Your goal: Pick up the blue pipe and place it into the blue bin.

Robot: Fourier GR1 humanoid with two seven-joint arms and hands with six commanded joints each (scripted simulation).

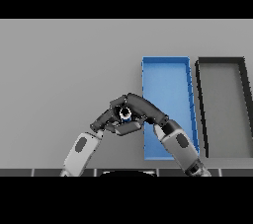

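Observation:
Only a small piece of the blue pipe (126, 115) shows, just left of the blue bin (168, 77) near its lower half. My right hand (134, 108) reaches across the bin's left wall from the lower right. Its fingers and thumb are curled round the pipe and hide most of it. My left hand (102, 121) comes in from the lower left, its fingers lying fairly straight and ending close beside the pipe and the right hand's thumb. Nothing shows on the visible floor of the blue bin.
A dark grey bin (200, 114) stands directly to the right of the blue bin, parallel to it. Grey table surface (64, 65) stretches to the left and back.

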